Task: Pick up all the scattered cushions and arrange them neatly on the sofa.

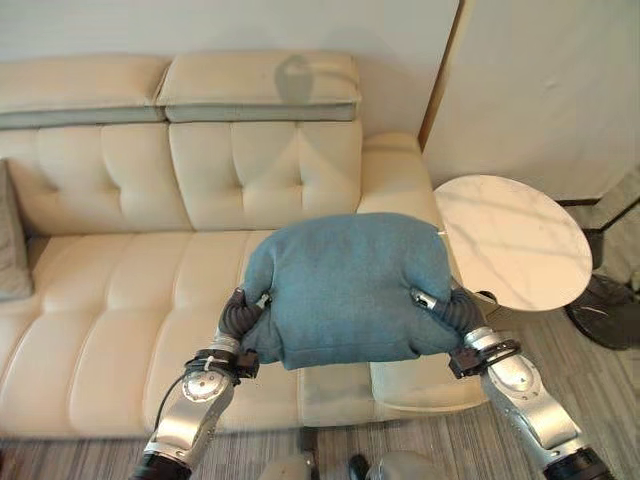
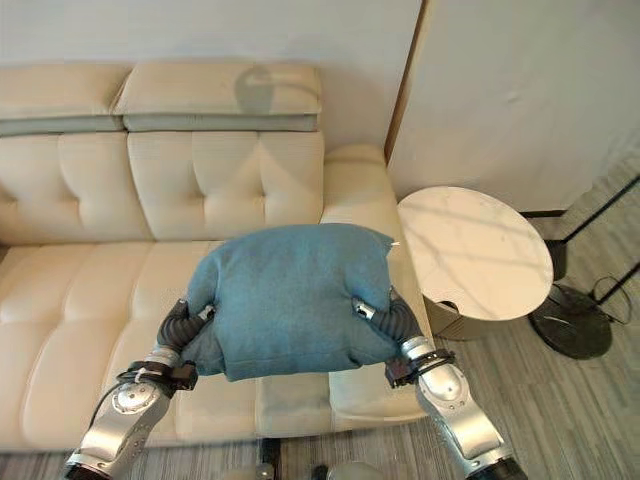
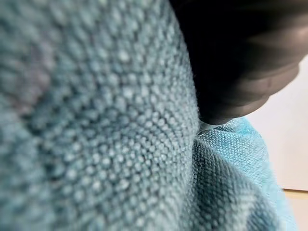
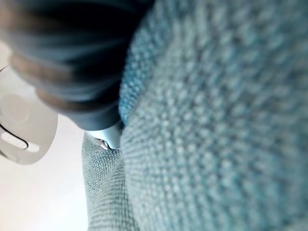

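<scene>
Cream leather sofa (image 1: 130, 290): tufted, with two headrest cushions along its back, standing against a pale wall; it is the landmark for every place below.
Blue cushion (image 1: 345, 285): a teal woven cushion, held up in the air over the sofa's right-hand seat, near the front edge, between the two arms; it hides part of the seat and the armrest behind it.
Round surface (image 1: 512, 240): a white marble-look side table, just beside the sofa's right armrest, on the striped grey floor.
Floor lamp base (image 1: 605, 310): a dark round foot with a thin black pole, further out from the sofa, beyond the round surface.
Grey cushion (image 1: 12, 240): its edge leans on the sofa's left seat, against the backrest, well apart from the blue cushion.
Left robot hand (image 1: 240, 318): its dark ribbed cover presses into the blue cushion's lower left side, over the sofa's middle seat; the fingers are sunk in the fabric, half closed and gripping it. In the left wrist view the weave lies right against the cover.
Right robot hand (image 1: 452, 312): its cover meets the blue cushion's lower right side, above the sofa's right front corner; one silver finger (image 1: 424, 298) lies on the fabric, the rest are buried, and it grips the cushion, half closed.
</scene>
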Available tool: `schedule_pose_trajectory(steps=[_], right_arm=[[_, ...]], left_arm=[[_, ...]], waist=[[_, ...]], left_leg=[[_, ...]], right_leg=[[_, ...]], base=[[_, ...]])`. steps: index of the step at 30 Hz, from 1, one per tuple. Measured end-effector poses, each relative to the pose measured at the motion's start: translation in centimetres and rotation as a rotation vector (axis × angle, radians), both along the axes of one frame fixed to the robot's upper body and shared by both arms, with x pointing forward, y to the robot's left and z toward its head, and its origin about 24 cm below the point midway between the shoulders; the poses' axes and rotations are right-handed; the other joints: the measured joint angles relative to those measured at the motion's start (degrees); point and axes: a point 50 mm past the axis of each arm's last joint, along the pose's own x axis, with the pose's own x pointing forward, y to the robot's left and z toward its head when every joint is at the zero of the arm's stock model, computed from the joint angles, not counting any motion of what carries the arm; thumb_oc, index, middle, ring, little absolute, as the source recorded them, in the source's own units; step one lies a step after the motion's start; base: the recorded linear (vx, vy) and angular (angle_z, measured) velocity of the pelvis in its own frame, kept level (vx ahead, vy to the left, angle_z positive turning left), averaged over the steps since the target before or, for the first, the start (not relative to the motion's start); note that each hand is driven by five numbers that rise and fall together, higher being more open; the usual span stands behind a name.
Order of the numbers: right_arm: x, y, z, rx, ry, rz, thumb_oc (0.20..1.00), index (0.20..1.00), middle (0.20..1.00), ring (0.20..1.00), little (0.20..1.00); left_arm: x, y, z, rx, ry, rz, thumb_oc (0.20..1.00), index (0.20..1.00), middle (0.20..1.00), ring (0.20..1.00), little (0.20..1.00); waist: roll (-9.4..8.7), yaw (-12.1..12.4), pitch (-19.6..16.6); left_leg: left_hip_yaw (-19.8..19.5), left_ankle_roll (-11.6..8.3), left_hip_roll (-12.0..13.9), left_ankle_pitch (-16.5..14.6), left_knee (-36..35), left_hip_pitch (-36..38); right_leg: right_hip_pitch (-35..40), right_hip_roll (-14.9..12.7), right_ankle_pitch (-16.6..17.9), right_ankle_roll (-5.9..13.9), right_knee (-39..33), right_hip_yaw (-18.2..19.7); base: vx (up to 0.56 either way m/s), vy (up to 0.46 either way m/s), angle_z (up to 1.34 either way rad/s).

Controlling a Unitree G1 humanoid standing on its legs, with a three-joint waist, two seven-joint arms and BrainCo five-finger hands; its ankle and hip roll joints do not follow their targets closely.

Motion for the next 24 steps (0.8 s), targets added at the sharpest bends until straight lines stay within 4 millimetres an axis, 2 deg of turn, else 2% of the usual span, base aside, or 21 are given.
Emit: schedule_pose_trajectory(steps=[2, 3, 5, 6, 7, 8, 10, 14, 17, 19, 20, 22, 23, 24], right_arm=[[0.2, 0.5, 0.2, 0.016, -0.007, 0.006, 0.200, 0.200, 0.200, 0.200, 0.200], [0.2, 0.8, 0.2, 0.026, -0.007, 0.012, 0.200, 0.200, 0.200, 0.200, 0.200], [0.3, 1.2, 0.2, 0.024, -0.009, 0.028, 0.200, 0.200, 0.200, 0.200, 0.200], [0.3, 1.2, 0.2, 0.022, -0.007, 0.028, 0.200, 0.200, 0.200, 0.200, 0.200], [0.3, 1.2, 0.2, 0.023, -0.007, 0.028, 0.200, 0.200, 0.200, 0.200, 0.200], [0.5, 1.3, 0.3, 0.025, -0.012, 0.027, 0.200, 0.200, 0.200, 0.200, 0.200], [1.3, 2.0, 0.8, 0.030, -0.033, 0.043, 0.200, 0.200, 0.200, 0.200, 0.200], [3.1, 2.6, 1.9, 0.017, -0.074, 0.037, 0.200, 0.200, 0.200, 0.200, 0.200], [5.1, 3.7, 4.4, 0.018, -0.162, 0.017, 0.200, 0.200, 0.200, 0.200, 0.200], [7.3, 4.8, 7.3, 0.027, -0.260, -0.015, 0.200, 0.200, 0.200, 0.200, 0.200], [7.8, 5.0, 8.1, 0.029, -0.280, -0.022, 0.200, 0.200, 0.200, 0.200, 0.200], [9.9, 5.7, 10.7, 0.014, -0.357, -0.073, 0.200, 0.200, 0.200, 0.200, 0.200], [11.7, 6.4, 13.3, 0.019, -0.399, -0.120, 0.200, 0.200, 0.200, 0.200, 0.200], [12.2, 7.1, 15.4, 0.064, -0.447, -0.152, 0.200, 0.200, 0.200, 0.200, 0.200]], left_arm=[[0.2, 0.5, 0.4, 0.008, -0.016, 0.017, 0.200, 0.200, 0.200, 0.200, 0.200], [0.1, 0.9, 0.4, 0.017, -0.014, 0.028, 0.200, 0.200, 0.200, 0.200, 0.200], [0.0, 1.3, 0.4, 0.028, -0.009, 0.038, 0.200, 0.200, 0.200, 0.200, 0.200], [-0.1, 1.4, 0.2, 0.029, -0.003, 0.040, 0.200, 0.200, 0.200, 0.200, 0.200], [-0.2, 1.4, 0.1, 0.028, 0.000, 0.041, 0.200, 0.200, 0.200, 0.200, 0.200], [-0.2, 1.4, 0.2, 0.023, -0.002, 0.047, 0.200, 0.200, 0.200, 0.200, 0.200], [-0.2, 1.8, 0.3, 0.024, -0.011, 0.076, 0.200, 0.200, 0.200, 0.200, 0.200], [0.4, 2.1, 1.0, 0.032, -0.040, 0.107, 0.200, 0.200, 0.200, 0.200, 0.200], [2.2, 2.1, 2.2, 0.045, -0.091, 0.154, 0.200, 0.200, 0.200, 0.200, 0.200], [5.6, 2.2, 4.6, 0.084, -0.168, 0.191, 0.200, 0.200, 0.200, 0.200, 0.200], [6.4, 2.3, 5.4, 0.094, -0.189, 0.196, 0.200, 0.200, 0.200, 0.200, 0.200], [9.5, 2.4, 8.3, 0.174, -0.262, 0.226, 0.200, 0.200, 0.200, 0.200, 0.200], [11.8, 2.4, 11.1, 0.215, -0.310, 0.259, 0.200, 0.200, 0.200, 0.200, 0.200], [12.7, 1.9, 13.5, 0.196, -0.386, 0.285, 0.200, 0.200, 0.200, 0.200, 0.200]], waist=[[-0.32, 0.2, 0.0], [-0.76, 0.5, 0.0], [-1.10, 0.9, -0.1], [-2.06, 1.0, -0.6], [-2.12, 1.2, -0.6], [-2.01, 1.7, -0.7], [-1.89, 3.0, -1.0], [-1.76, 3.1, -1.2], [-1.47, 3.9, -1.3], [-1.18, 4.3, -1.4], [-1.12, 4.3, -1.4], [-0.61, 4.8, -1.3], [-0.13, 5.0, -1.0], [0.83, 5.2, -0.5]], left_leg=[[1.0, -1.27, -0.5, -1.3, -0.4, 0.3], [0.9, -1.58, -0.6, -1.6, -1.2, 1.1], [0.7, -2.34, -0.4, -1.6, -1.2, 1.4], [0.2, -2.95, -1.2, -1.8, -1.2, 1.8], [-0.4, -3.49, -1.4, -2.2, -1.2, 2.0], [-0.9, -4.56, -1.1, -2.7, -1.2, 1.8], [-0.6, -5.10, -0.3, -2.8, -1.6, 0.7], [-0.7, -5.59, 0.5, -2.5, -1.6, -1.3], [-0.6, -6.60, 0.8, -1.6, -1.2, -3.7], [-0.6, -6.18, 1.1, 0.3, -1.2, -7.4], [-0.6, -6.20, 1.1, 0.3, -1.2, -8.3], [-0.6, -6.44, 1.1, 1.6, -0.7, -11.7], [-0.5, -6.55, 1.1, 1.9, -0.1, -14.5], [-0.5, -6.88, 1.0, 2.5, -0.7, -16.0]], right_leg=[[-1.6, -3.6, 0.6, 1.46, -3.5, -1.6], [-2.1, -3.5, 1.1, 1.85, -6.3, -2.6], [-1.8, -1.8, 2.9, 1.05, -10.0, -4.5], [-0.1, -1.6, 7.1, -0.12, -14.5, -5.7], [0.9, -1.9, 10.3, -0.19, -16.1, -6.0], [2.1, -1.3, 12.2, -1.12, -18.4, -6.2], [2.6, -0.5, 14.3, -1.98, -22.1, -6.6], [3.3, 0.1, 17.4, -2.78, -27.0, -7.6], [2.1, 0.6, 19.5, -3.88, -29.6, -7.8], [-1.5, 0.8, 20.8, -4.20, -29.6, -7.8], [-2.4, 0.8, 20.9, -4.31, -29.6, -7.8], [-5.6, 0.8, 21.8, -3.93, -29.5, -7.8], [-8.2, 0.8, 22.0, -3.50, -29.5, -7.7], [-9.9, 0.7, 22.5, -3.25, -29.5, -7.9]], base=[[0.11, 0.100, -0.25], [0.15, 0.087, -0.19], [0.10, 0.031, 0.13], [0.04, -0.014, 0.40], [0.05, -0.046, 0.39], [0.01, -0.031, 0.23], [0.01, -0.037, 0.00], [-0.01, -0.026, 0.10], [-0.12, 0.000, -0.01], [-0.23, 0.008, 0.02], [-0.25, 0.018, 0.03], [-0.16, 0.014, 0.01], [-0.07, 0.011, 0.01], [-0.07, 0.018, 0.01]])
